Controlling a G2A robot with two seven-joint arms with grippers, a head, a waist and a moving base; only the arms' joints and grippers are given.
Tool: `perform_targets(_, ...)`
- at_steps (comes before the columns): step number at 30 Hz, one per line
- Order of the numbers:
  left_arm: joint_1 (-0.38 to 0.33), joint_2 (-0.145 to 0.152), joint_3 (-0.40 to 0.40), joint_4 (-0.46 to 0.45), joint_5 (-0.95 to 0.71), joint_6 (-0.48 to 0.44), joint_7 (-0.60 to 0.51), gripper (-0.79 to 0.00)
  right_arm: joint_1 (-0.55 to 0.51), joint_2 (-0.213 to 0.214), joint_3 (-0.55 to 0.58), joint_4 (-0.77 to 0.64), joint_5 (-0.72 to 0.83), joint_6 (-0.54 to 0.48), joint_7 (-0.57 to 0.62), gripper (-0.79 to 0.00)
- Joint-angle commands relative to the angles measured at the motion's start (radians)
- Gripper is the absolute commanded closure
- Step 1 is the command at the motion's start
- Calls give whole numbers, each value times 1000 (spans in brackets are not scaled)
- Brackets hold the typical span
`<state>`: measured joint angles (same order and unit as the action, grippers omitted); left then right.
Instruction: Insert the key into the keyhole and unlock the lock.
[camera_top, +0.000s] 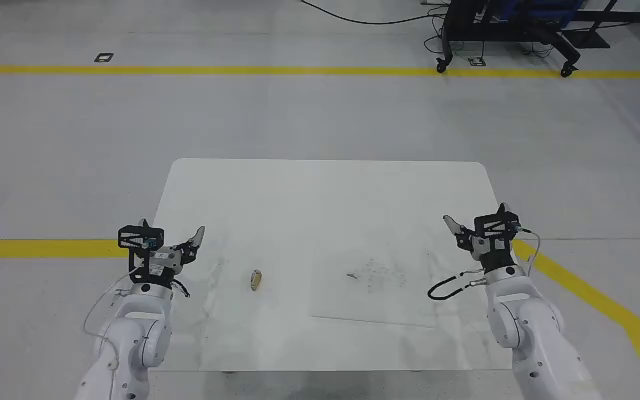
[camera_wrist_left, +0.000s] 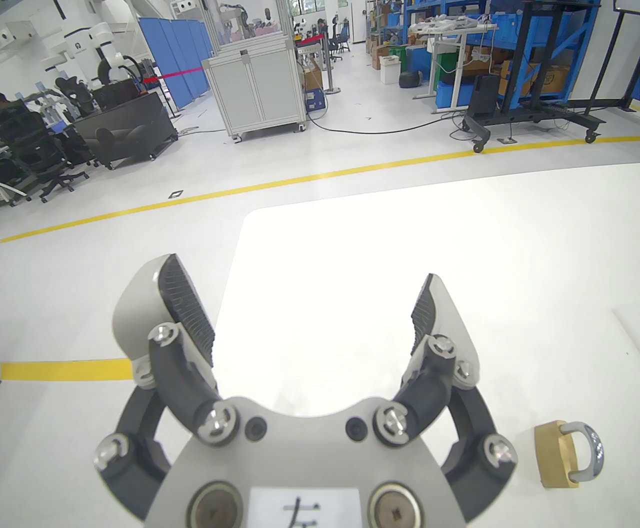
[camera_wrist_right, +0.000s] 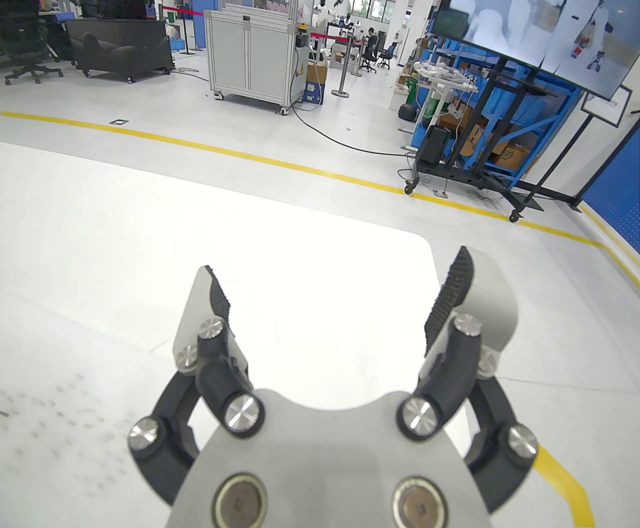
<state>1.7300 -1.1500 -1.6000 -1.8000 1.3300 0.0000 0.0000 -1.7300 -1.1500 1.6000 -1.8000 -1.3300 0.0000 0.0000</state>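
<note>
Top view: white counter (camera_top: 330, 190) fills the middle of the frame, on a grey floor with yellow lines. The brass lock (camera_top: 257, 279) (camera_wrist_left: 567, 460) stands upright in the lower left-centre of the frame, its silver shackle closed into the body. It sits alone on the bare counter, with nothing touching it. A clear sheet (camera_top: 400, 300) with faint scuff marks covers the lower right-centre. On it lies a small thin dark object (camera_top: 352, 275), well to the right of the lock and too small to tell whether it is the key. Left jaws are at the lower left of the frame, over the counter's left edge, spread wide and holding nothing; the lock is near them, on their right. Right jaws are at the lower right, by the counter's right edge, also spread wide and holding nothing, well apart from the lock.
</note>
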Motion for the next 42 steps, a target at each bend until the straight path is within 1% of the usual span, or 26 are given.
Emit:
perform_targets(1, 0, 0, 0, 0, 0, 0, 0, -784, 0, 0, 0, 0, 0, 0, 0, -784)
perform_targets(2, 0, 0, 0, 0, 0, 0, 0, -785, 1, 0, -3, 1, -2, -5, 4, -785)
perform_targets(3, 0, 0, 0, 0, 0, 0, 0, -785, 17, 1, -23, 6, -17, -45, 28, -785)
perform_targets(4, 0, 0, 0, 0, 0, 0, 0, -785, 48, 2, -42, 20, -28, -95, 61, -785)
perform_targets(6, 0, 0, 0, 0, 0, 0, 0, -785, 120, 1, -93, 66, -55, -152, 142, -785)
perform_targets(8, 0, 0, 0, 0, 0, 0, 0, -785, 200, -2, -151, 128, -56, -226, 193, -785)
perform_targets(10, 0, 0, 0, 0, 0, 0, 0, -785, 268, -7, -206, 195, -53, -288, 216, -785)
perform_targets(12, 0, 0, 0, 0, 0, 0, 0, -785, 322, -12, -245, 258, -45, -346, 213, -785)
perform_targets(14, 0, 0, 0, 0, 0, 0, 0, -785, 355, -15, -268, 298, -39, -363, 222, -785)
perform_targets(23, 0, 0, 0, 0, 0, 0, 0, -785, 355, -15, -268, 298, -39, -363, 222, -785)
perform_targets(24, 0, 0, 0, 0, 0, 0, 0, -785, 354, -16, -271, 299, -35, -368, 220, -785)
perform_targets(25, 0, 0, 0, 0, 0, 0, 0, -785, 352, -16, -277, 301, -17, -394, 212, -785)
perform_targets(27, 0, 0, 0, 0, 0, 0, 0, -785, 362, -14, -280, 324, 44, -510, 185, -785)
perform_targets(29, 0, 0, 0, 0, 0, 0, 0, -785, 380, -9, -284, 349, 64, -640, 172, -785)
perform_targets(33, 0, 0, 0, 0, 0, 0, 0, -785, 426, 5, -311, 397, 33, -918, 162, -785)
perform_targets(35, 0, 0, 0, 0, 0, 0, 0, -785, 445, 10, -328, 408, -3, -994, 171, -785)
perform_targets(37, 0, 0, 0, 0, 0, 0, 0, -785, 448, 12, -353, 400, -39, -1012, 175, -785)
perform_targets(39, 0, 0, 0, 0, 0, 0, 0, -785, 447, 16, -379, 386, -76, -1012, 181, -659)
perform_targets(40, 0, 0, 0, 0, 0, 0, 0, -785, 445, 17, -390, 378, -88, -1012, 178, -622)
perform_targets(41, 0, 0, 0, 0, 0, 0, 0, -785, 444, 20, -400, 369, -100, -1012, 174, -548)
perform_targets(42, 0, 0, 0, 0, 0, 0, 0, -785, 442, 23, -408, 361, -111, -1012, 166, -517)
